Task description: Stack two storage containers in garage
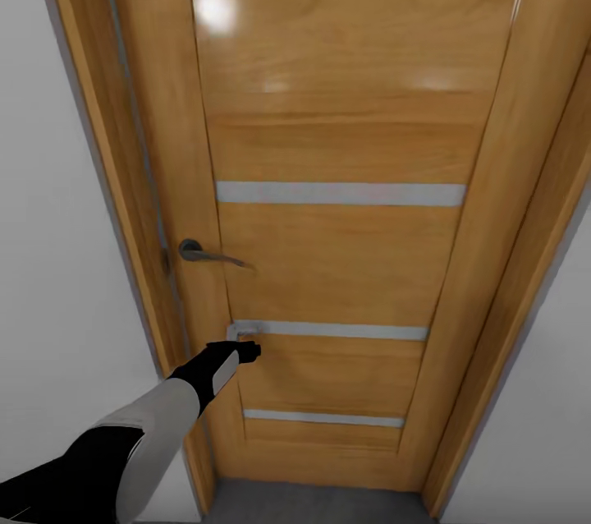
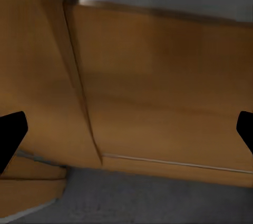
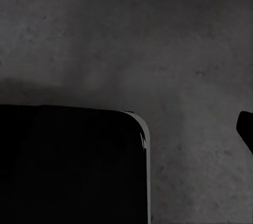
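Observation:
The two storage containers are out of view. My left gripper [image 1: 249,351] is stretched out to a closed wooden door [image 1: 345,138], just below its grey lever handle [image 1: 205,253] and near the door's latch edge. In the left wrist view the left gripper [image 2: 126,134] is open with nothing in it. Its black fingertips [image 2: 10,134] sit far apart against the door's lower panel. My right gripper [image 3: 129,132] hangs over dark grey floor [image 3: 158,50]. One of its fingertips [image 3: 245,129] shows far out at the picture's edge, so the gripper reads as open and empty.
The door has several frosted glass strips and a wooden frame [image 1: 90,97] between pale grey walls [image 1: 41,261]. Dark grey floor [image 1: 312,503] runs under the door. My black base [image 3: 68,166] lies beside the right gripper.

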Motion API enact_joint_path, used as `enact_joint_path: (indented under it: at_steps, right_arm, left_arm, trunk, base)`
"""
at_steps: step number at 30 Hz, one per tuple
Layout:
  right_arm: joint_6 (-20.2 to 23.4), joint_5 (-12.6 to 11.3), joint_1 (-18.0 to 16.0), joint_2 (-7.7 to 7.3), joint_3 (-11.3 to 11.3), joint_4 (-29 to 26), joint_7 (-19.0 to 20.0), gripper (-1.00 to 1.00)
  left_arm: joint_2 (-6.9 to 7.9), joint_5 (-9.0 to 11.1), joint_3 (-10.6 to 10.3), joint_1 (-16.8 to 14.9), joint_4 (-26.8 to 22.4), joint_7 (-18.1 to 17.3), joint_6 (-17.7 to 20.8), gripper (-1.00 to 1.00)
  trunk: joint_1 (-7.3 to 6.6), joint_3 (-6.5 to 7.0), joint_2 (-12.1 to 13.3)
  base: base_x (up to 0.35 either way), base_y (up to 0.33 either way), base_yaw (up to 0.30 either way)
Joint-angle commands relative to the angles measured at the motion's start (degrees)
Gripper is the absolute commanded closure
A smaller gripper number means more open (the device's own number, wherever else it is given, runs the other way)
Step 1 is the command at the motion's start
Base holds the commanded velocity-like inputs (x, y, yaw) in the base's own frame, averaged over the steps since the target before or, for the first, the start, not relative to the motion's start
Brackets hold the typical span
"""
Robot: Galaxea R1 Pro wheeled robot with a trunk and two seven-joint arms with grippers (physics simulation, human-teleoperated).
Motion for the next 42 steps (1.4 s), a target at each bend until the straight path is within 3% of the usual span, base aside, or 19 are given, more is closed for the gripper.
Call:
enact_joint_path:
  at_steps: [1, 7, 10, 13, 22, 34, 42]
  right_arm:
    - [-0.2, 0.0, 0.0, 0.0, 0.0, 0.1, 0.0, -1.0]
    - [0.0, -0.1, 0.0, 0.0, 0.0, 0.1, 0.0, -1.0]
    - [0.0, -0.2, 0.0, 0.02, 0.0, 0.2, 0.0, -1.0]
    - [0.1, -0.2, 0.0, 0.05, 0.0, 0.2, 0.0, -1.0]
    - [0.1, -0.2, 0.0, 0.05, 0.0, 0.2, 0.0, -1.0]
    - [0.1, -0.2, 0.0, 0.05, 0.0, 0.2, 0.0, -1.0]
    - [0.1, -0.2, 0.0, 0.05, 0.1, 0.2, 0.0, -1.0]
  left_arm:
    - [-0.02, 0.6, 0.0, 0.0, -0.2, 0.2, 0.3, -1.0]
    - [0.25, 0.8, 0.1, 0.0, -0.3, 0.4, -0.1, -1.0]
    - [0.34, 0.7, 0.2, 0.0, -0.2, 0.7, -3.0, -1.0]
    - [0.59, 0.8, 0.2, 0.0, -0.2, 0.8, -3.6, -1.0]
    - [0.27, 0.5, 0.2, 0.0, -0.2, 0.9, -3.7, -1.0]
    - [0.16, 0.5, 0.1, 0.1, -0.2, 0.9, -3.3, -1.0]
    - [0.08, 0.4, 0.1, 0.1, -0.2, 0.9, -3.3, -1.0]
  trunk:
    - [0.04, -0.04, 0.0]
    - [0.04, -0.04, 0.0]
    - [0.04, -0.04, 0.0]
    - [0.04, -0.04, 0.0]
    - [0.04, -0.04, 0.0]
    - [0.04, -0.04, 0.0]
    - [0.04, -0.04, 0.0]
  base:
    - [0.324, 0.0, 0.0]
    - [0.204, 0.0, 0.0]
    - [0.025, 0.0, 0.0]
    - [0.003, 0.0, 0.0]
    - [0.007, 0.0, 0.0]
    - [0.284, 0.0, 0.0]
    - [0.069, 0.0, 0.0]
